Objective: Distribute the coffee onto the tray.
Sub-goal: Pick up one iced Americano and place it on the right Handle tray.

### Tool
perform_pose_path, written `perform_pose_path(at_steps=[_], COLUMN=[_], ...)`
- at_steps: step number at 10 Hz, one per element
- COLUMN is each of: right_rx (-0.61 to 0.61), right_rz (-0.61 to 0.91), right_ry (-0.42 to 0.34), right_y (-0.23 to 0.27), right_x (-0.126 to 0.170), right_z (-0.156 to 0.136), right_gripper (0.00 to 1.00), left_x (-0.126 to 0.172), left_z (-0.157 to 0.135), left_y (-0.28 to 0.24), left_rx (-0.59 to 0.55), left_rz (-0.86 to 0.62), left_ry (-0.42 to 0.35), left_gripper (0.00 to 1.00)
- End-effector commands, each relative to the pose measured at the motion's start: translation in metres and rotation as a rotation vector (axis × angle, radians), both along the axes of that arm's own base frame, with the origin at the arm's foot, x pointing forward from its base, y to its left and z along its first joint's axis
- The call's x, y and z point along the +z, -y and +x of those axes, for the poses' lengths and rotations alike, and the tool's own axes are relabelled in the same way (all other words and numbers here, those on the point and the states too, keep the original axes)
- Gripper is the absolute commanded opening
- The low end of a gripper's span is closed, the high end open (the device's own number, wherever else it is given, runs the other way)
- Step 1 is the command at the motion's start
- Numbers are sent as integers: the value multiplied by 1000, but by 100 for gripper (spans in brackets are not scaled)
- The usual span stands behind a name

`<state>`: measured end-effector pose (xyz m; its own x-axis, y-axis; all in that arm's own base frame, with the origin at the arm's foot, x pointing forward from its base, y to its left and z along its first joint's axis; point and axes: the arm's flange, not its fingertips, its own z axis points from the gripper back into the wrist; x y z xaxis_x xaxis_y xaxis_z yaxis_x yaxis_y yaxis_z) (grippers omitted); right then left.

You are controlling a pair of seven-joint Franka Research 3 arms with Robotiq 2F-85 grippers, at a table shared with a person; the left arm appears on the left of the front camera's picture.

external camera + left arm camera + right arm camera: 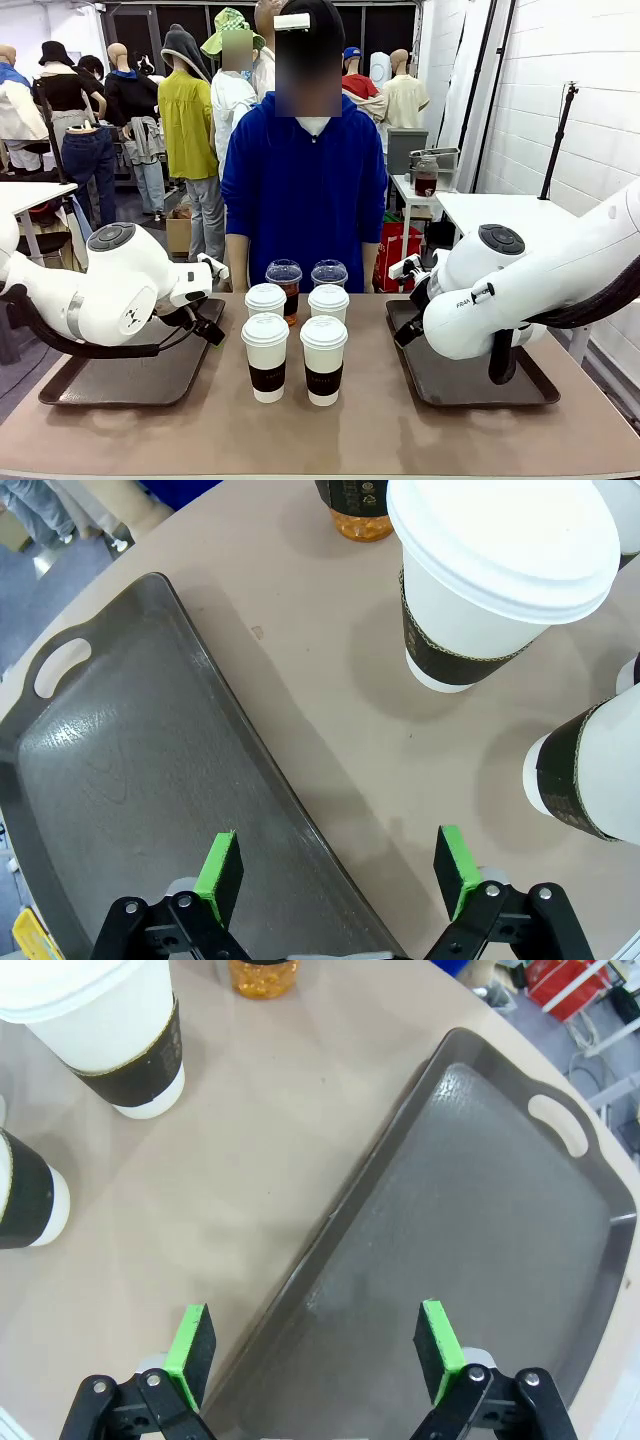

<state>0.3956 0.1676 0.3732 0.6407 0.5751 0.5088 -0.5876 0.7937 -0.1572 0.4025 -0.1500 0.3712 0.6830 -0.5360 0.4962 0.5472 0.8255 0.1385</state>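
- coffee cups [266, 365] standing upright mid-table, long axes vertical, lids pointing up
- left gripper [340, 870] and right gripper [315, 1345] hanging wide open over edges of trays [110, 385]

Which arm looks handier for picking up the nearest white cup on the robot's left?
Left, probably: the open left gripper hovers over the left tray's edge beside that white cup; the right gripper hangs beyond the other cups.

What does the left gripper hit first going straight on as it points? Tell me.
Probably the rim of the dark tray, where it borders the table: the left gripper, fingers open, points down at that edge. The cups stand off to one side.
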Motion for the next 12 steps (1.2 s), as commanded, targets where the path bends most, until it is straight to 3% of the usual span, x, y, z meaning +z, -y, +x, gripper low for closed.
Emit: perform_pose_path(at_steps=[1, 7, 12], right_rx=[0, 6, 90], right_rz=[0, 15, 63], right_ry=[0, -1, -26], right_y=[0, 2, 6], right_x=[0, 7, 94], right_z=[0, 0, -21], right_gripper=[100, 100, 100], left_x=[0, 7, 89], left_z=[0, -1, -25], left_y=[0, -1, 3], left_rx=[0, -1, -32], left_rz=[0, 2, 59], left_ry=[0, 9, 0], left_gripper=[100, 100, 100])
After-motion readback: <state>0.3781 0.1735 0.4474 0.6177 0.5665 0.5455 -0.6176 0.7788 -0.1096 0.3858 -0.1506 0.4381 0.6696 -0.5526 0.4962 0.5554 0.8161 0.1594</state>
